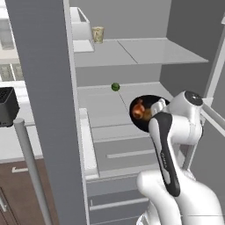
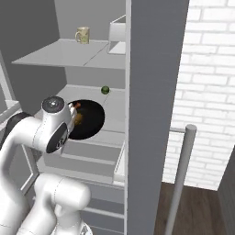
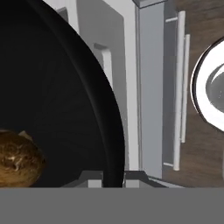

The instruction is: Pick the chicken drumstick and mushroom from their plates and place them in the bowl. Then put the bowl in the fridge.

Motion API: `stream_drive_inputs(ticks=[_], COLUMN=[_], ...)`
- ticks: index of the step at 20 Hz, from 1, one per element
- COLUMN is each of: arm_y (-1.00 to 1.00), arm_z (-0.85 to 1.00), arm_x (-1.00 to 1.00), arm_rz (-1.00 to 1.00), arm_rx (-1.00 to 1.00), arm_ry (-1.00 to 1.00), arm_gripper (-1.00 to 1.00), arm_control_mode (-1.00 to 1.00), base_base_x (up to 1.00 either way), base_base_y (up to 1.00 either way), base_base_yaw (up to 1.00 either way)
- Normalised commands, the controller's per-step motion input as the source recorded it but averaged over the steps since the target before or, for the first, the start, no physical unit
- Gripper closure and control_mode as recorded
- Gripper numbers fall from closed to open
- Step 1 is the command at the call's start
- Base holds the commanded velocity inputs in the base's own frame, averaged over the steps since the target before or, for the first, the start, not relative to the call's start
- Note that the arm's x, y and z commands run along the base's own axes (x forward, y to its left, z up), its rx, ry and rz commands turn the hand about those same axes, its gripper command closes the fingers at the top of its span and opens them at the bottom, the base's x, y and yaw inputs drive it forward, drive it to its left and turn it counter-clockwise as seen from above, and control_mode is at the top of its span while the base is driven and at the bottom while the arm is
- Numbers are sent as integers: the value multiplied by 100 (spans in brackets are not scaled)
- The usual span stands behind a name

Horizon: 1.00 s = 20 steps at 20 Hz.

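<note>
The tall grey fridge (image 1: 132, 57) stands open, its pale shelves facing the white arm and its door (image 1: 44, 110) edge-on at the side. At the front of the middle shelf (image 2: 114, 98) the wide, glossy black bowl (image 2: 92, 120) is held in the air by its rim. In the hand view the claw (image 3: 113, 177) is clamped narrow on that rim, one fingertip inside the bowl and one outside. The glossy orange-brown chicken drumstick (image 1: 139, 110) lies inside the bowl. A rounded olive-brown mushroom (image 3: 17, 159) rests on the bowl's floor, near the gripped rim. Farther back on the middle shelf sits a small green ball (image 1: 115, 87), well apart from the bowl. A pale mug (image 2: 82, 35) stands on the upper shelf.
</note>
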Motion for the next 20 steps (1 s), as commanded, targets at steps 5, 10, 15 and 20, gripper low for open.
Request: stream_drive_inputs(ticks=[5, 10, 15, 20], arm_y=[3, -9, -11, 19], arm_z=[-6, -7, -13, -13], arm_x=[91, 59, 61, 64], arm_rz=[-9, 0, 5, 4], arm_rx=[0, 6, 15, -3], arm_ry=[-5, -5, -2, 4], arm_gripper=[100, 100, 100, 100], arm_control_mode=[-100, -100, -100, -100], base_base_x=[0, 0, 0, 0], base_base_y=[0, 0, 0, 0], base_base_yaw=[0, 0, 0, 0])
